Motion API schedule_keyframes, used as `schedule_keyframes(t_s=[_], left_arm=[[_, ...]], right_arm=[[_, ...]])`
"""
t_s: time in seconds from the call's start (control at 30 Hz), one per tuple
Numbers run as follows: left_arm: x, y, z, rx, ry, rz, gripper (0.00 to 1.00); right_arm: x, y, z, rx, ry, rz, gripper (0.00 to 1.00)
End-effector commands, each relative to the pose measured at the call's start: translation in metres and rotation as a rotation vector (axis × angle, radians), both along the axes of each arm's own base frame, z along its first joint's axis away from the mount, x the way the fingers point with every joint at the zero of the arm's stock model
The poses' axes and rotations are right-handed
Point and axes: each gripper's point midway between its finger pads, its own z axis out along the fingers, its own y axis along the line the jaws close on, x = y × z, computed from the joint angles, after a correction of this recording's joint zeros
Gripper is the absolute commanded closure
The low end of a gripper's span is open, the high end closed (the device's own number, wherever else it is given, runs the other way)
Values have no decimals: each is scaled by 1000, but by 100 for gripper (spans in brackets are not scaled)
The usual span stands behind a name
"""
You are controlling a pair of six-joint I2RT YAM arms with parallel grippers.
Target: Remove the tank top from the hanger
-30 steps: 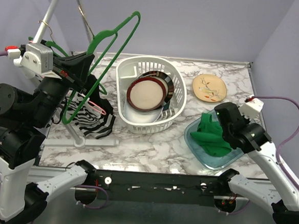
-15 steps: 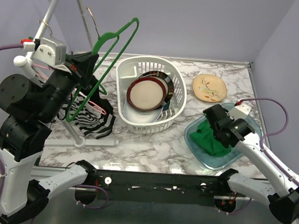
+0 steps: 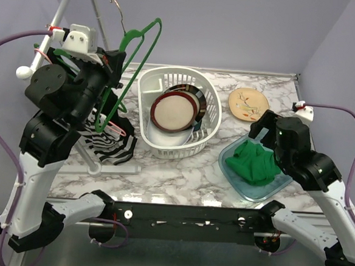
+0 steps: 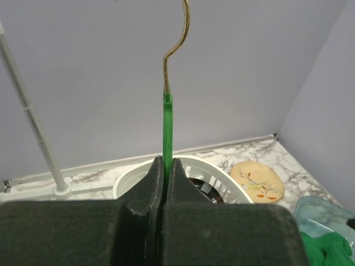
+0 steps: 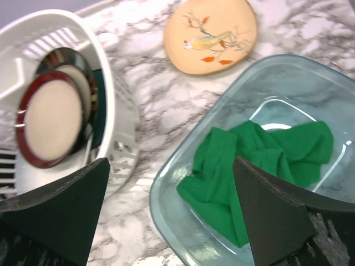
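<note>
The green tank top [image 3: 256, 163] lies crumpled in a clear glass dish [image 3: 226, 165] at the right front of the table, off the hanger. My right gripper [image 3: 264, 125] hovers well above it, open, with nothing between its fingers. The right wrist view shows the tank top [image 5: 260, 160] inside the dish rim [image 5: 166, 183], below the spread jaws of the right gripper [image 5: 171, 180]. High on the left, my left gripper [image 3: 111, 67] is shut on the bare green hanger [image 3: 137, 54]. In the left wrist view the hanger [image 4: 167, 122] rises from the left gripper [image 4: 165, 169], metal hook uppermost.
A white basket [image 3: 211, 105] with a bowl and plates stands mid-table. A tan painted plate [image 3: 248, 104] lies behind the dish. A zebra-patterned cloth [image 3: 106, 145] and a pink hanger [image 3: 115, 130] sit at the foot of the metal rack pole [image 3: 64, 9].
My right gripper opened, let the tank top drop into the dish and lifted off it. My left arm moved the hanger a little to the right.
</note>
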Motion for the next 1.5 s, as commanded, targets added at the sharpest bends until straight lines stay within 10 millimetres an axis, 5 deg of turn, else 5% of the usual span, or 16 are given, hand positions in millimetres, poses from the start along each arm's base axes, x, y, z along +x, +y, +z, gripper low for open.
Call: schedule_keyframes(t_s=[0.0, 0.33, 0.7, 1.17, 1.47], left_arm=[[35, 26, 12, -171, 1, 236, 100], [103, 55, -15, -193, 68, 644, 100], [146, 74, -51, -201, 183, 623, 100], [160, 113, -53, -201, 178, 625, 100], [166, 103, -43, -195, 175, 555, 100]], right_arm=[[3, 31, 34, 79, -104, 187, 0], [2, 38, 42, 89, -95, 230, 0], [-9, 35, 55, 119, -122, 241, 0], [-8, 41, 52, 129, -115, 262, 0], [-10, 39, 51, 128, -119, 259, 0]])
